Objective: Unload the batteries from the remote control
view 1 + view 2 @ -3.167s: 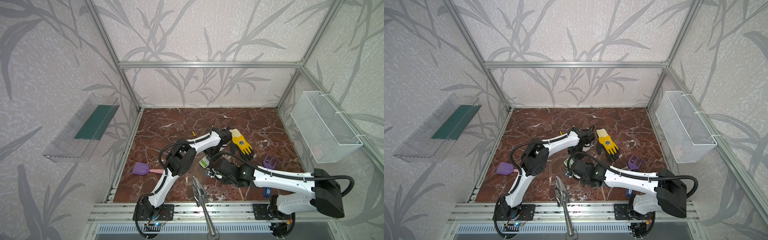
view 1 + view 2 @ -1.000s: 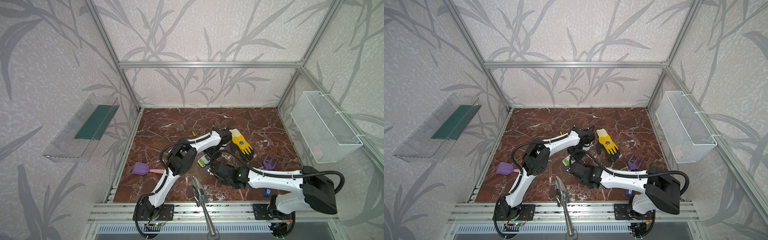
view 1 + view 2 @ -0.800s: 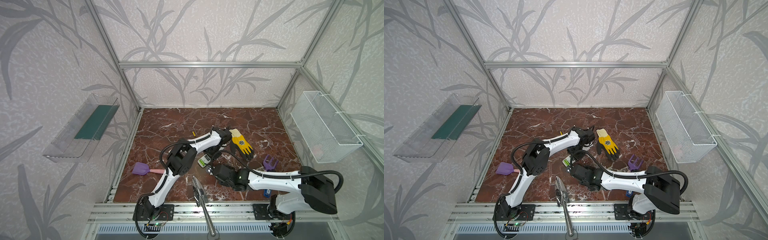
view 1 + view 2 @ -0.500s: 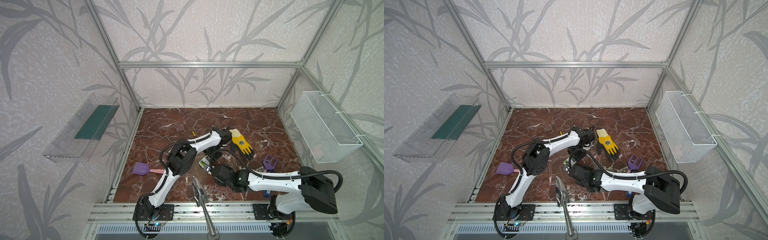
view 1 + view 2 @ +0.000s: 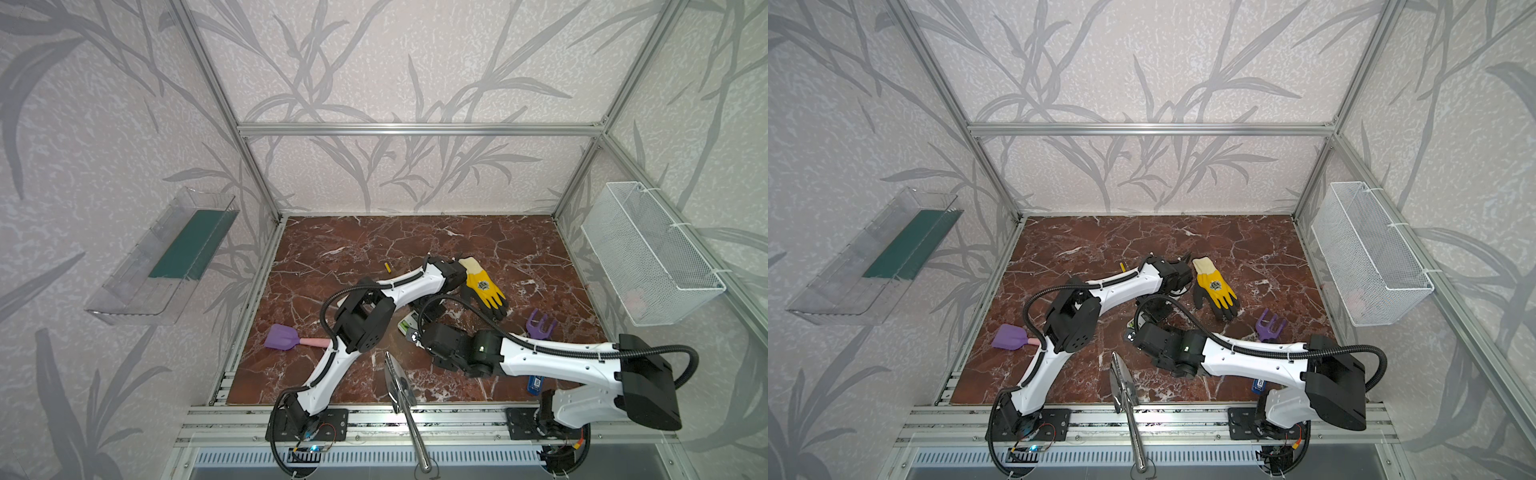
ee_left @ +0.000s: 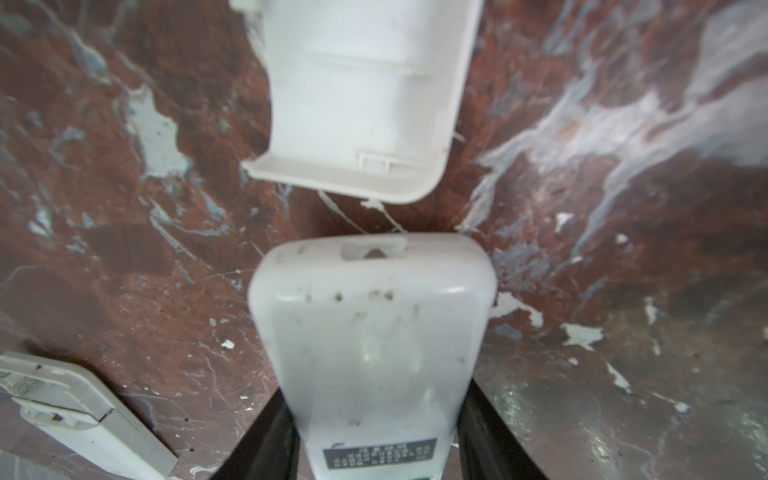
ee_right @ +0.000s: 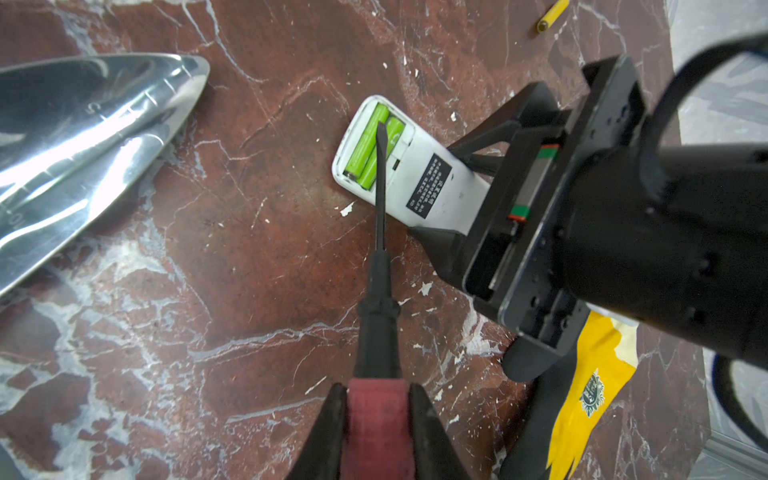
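Nearest, a metal trowel (image 7: 83, 137) lies on the marble surface (image 7: 249, 270). The right end effector (image 7: 376, 392) pinches a screwdriver (image 7: 379, 266), its blade crossing two green batteries (image 7: 368, 147) in the open remote (image 7: 432, 183), which the left end effector (image 6: 376, 436) clamps. Beyond lie a yellow glove (image 7: 590, 374) and one loose yellow battery (image 7: 550, 14).

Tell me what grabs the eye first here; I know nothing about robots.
Two bright green batteries lie in the open back of a white remote mid-floor, with a screwdriver tip poised over them. The right gripper clamps the screwdriver's reddish handle, while the left gripper pinches the remote's other end. Beside the arms, a yellow glove lies on the red marble floor.
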Robot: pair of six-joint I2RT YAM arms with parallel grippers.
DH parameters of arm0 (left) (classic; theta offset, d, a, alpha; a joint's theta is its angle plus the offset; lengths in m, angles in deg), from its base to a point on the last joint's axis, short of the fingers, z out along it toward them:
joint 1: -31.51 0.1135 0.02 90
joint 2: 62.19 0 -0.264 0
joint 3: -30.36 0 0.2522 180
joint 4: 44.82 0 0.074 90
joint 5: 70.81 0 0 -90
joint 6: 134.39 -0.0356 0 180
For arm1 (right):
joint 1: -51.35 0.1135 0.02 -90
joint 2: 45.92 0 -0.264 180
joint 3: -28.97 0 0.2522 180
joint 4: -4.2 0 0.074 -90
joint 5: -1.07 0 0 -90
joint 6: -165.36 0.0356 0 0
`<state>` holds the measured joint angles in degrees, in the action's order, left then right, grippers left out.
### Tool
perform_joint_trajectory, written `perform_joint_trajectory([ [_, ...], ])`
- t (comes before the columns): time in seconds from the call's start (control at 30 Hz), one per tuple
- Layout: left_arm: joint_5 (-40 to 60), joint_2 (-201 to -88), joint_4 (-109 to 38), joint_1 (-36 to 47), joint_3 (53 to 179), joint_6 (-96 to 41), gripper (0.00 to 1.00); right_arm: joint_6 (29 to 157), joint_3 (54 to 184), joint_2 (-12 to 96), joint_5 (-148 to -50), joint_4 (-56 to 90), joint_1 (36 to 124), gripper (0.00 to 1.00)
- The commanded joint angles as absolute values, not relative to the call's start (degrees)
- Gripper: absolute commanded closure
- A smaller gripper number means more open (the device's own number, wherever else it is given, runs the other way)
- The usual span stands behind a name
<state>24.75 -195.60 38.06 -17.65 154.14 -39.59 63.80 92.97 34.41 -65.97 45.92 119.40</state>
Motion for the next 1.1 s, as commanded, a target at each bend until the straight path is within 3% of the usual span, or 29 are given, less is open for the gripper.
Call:
perform_joint_trajectory([
  [0.0, 27.08, -200.62, 39.29, -17.97, 152.98, -37.42, 0.99, 61.81, 95.21, 36.35, -67.28, 52.17, 119.2, 1.0],
  [1.07, 32.47, -202.82, 42.58, -19.46, 155.12, -35.88, 1.0, 56.6, 102.9, 41.9, -66.33, 58.82, 115.89, 1.0],
])
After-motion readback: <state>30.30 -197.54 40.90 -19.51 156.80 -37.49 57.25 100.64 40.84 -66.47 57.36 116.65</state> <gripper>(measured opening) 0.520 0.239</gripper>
